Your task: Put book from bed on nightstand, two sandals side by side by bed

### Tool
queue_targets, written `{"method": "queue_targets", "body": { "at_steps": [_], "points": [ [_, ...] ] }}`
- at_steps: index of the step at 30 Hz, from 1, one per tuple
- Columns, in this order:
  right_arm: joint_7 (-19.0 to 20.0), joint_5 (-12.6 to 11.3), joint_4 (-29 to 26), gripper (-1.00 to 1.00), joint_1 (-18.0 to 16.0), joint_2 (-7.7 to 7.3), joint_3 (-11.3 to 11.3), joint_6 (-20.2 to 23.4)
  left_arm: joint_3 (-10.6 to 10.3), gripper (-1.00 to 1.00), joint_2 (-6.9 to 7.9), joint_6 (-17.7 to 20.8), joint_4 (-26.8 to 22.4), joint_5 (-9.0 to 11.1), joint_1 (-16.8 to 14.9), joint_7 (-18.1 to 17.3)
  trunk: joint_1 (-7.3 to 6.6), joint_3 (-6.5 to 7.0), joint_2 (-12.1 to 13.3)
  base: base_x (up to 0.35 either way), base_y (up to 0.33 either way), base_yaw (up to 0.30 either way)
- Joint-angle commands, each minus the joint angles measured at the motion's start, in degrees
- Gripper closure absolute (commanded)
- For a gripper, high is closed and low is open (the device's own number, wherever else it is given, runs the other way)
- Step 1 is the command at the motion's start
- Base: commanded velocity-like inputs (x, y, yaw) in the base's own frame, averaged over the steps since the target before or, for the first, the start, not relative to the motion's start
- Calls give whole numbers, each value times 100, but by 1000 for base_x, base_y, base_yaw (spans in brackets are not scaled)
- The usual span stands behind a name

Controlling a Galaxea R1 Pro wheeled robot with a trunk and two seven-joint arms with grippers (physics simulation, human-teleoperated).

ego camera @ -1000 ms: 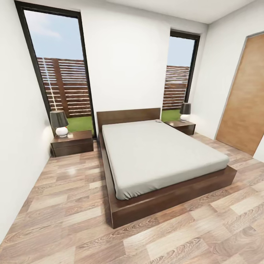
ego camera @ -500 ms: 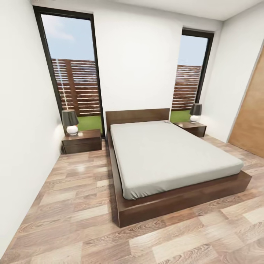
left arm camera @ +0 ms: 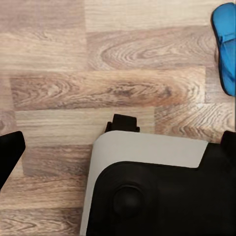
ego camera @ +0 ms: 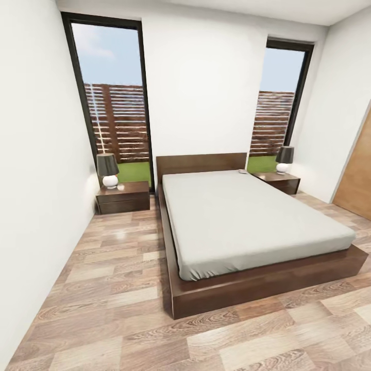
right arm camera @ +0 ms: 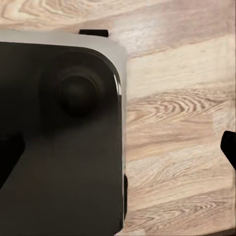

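Observation:
The bed (ego camera: 257,226), dark wood with a bare grey mattress, fills the middle of the bedroom in the head view. A small flat thing that looks like the book (ego camera: 242,171) lies at the mattress's far right corner, too small to make out. One nightstand (ego camera: 123,197) stands left of the headboard, the other (ego camera: 279,182) right of it. In the left wrist view, one blue sandal (left arm camera: 225,46) lies on the plank floor, apart from my left gripper (left arm camera: 118,147), which is open and holds nothing. My right gripper (right arm camera: 118,152) is open over bare floor.
Each nightstand carries a dark-shaded lamp (ego camera: 108,170). Two tall black-framed windows (ego camera: 116,98) flank the headboard. A wooden door (ego camera: 358,185) is at the right edge. Wide floor (ego camera: 113,288) lies left of and before the bed. My own base (left arm camera: 152,191) shows under both wrists.
The whole head view has shifted: bed, windows and nightstands sit further right and the door has slid mostly out of frame. That is the camera moving. Nothing in the room moved.

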Motion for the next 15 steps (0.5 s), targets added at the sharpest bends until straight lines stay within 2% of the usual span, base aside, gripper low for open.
{"method": "queue_targets", "body": {
  "at_steps": [1,5,9,10,11,15],
  "points": [
    [-50,-16,-56,-100,-1,-55,-41,-11,8,-100,-4,120,-29,75,-74,43,0,-6,-3,0,0,19],
    [-246,-165,-342,-100,-1,-266,-243,-8,19,-100,-20,351,-70,267,-358,134,0,-6,-3,0,0,11],
    [-419,-423,-701,-100,-5,-434,-422,-7,25,-100,-60,450,-88,514,-607,174,0,-6,-3,0,0,5],
    [-448,-505,-789,-100,-6,-473,-455,-7,26,-100,-69,465,-90,568,-668,180,0,-6,-3,0,0,3],
    [-489,-692,-972,-100,-8,-548,-504,-6,27,-100,-87,487,-92,655,-783,191,0,-6,-3,0,0,2],
    [-533,-1132,-1372,-100,-13,-663,-554,-6,28,-100,-167,513,-91,753,-997,226,0,-6,-3,0,0,1]
  ]
}}
